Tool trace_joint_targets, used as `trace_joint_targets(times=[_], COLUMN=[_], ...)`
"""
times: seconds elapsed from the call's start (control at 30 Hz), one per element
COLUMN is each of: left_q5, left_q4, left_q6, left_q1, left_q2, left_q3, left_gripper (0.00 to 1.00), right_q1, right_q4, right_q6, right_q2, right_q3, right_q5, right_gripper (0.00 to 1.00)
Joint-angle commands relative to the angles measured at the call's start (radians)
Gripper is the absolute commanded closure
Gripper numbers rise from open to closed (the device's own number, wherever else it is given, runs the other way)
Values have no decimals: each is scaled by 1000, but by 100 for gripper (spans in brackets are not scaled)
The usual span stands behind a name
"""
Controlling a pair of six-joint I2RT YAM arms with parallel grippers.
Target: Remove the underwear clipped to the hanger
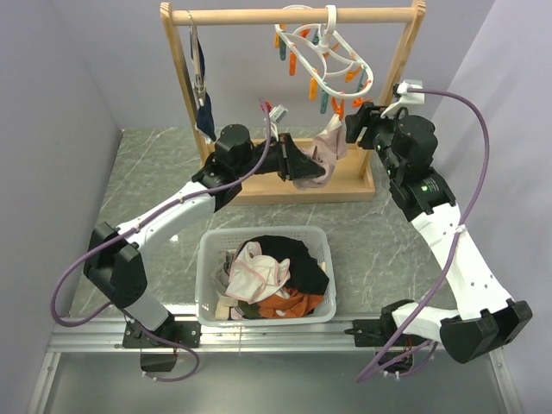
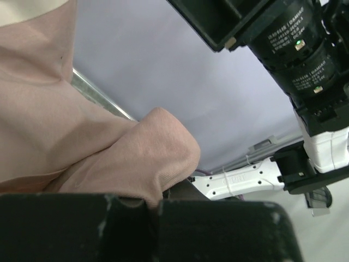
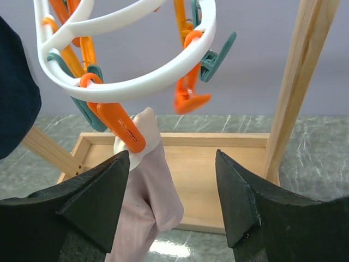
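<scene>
Currently the pale pink-beige underwear (image 1: 332, 140) is hanging from the hanger (image 3: 136, 84), w/ one orange peg (image 3: 122, 128) biting its top corner. The hanger's hook is sitting over the rod of the wooden rack (image 1: 250, 15), on the rod's right half.

The left gripper (image 1: 304, 166) is reaching in from the left & pinching the lower part of that garment. Its jaws are closed on the cloth, and in the left wrist view the pink fabric is bunching right at the fingers' seam.

The right gripper (image 3: 173, 191) is hovering on the rack's right side, just below the peg. Its fingers are spread wide, gripping nothing. The garment's upper part is hanging between them, close to the finger on the picture's left; can't tell if they're touching.

A white basket (image 1: 207, 250) is sitting on the table (image 1: 388, 250) between the 2 arms, in front of the rack. The black underwear (image 1: 289, 254) & the whitish underwear w/ pink edging (image 1: 259, 272) are lying in it, on top of orange clothes (image 1: 285, 304).

A navy garment (image 1: 204, 116) is hanging at the rack's left end, well apart from the hanger.
</scene>
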Motion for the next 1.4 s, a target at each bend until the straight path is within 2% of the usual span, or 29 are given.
trace_joint_targets(times=[0.0,0.37,0.5,0.77,1.13,1.27,1.3,1.37], left_q5=[-81,-243,-269,-333,-359,-359,-359,-358], left_q4=[-91,-263,-277,-307,-306,-303,-302,-297], left_q6=[77,227,247,292,287,287,287,285], left_q1=[-25,-100,-121,-166,-212,-214,-214,-214], left_q2=[-14,11,11,0,8,2,0,-4], left_q3=[101,201,207,228,251,251,248,245], left_gripper=[99,99,99,99,99,99,99,99], right_q1=[15,64,109,189,270,284,284,284], right_q4=[36,26,26,34,26,56,56,53], right_q6=[-22,-39,-48,-54,-47,-46,-48,-51], right_q2=[-8,26,50,104,268,308,314,327], right_q3=[-10,27,45,111,258,277,284,304], right_q5=[12,29,61,303,590,698,710,724], right_gripper=[28,24,24,24,25,32,42,51])
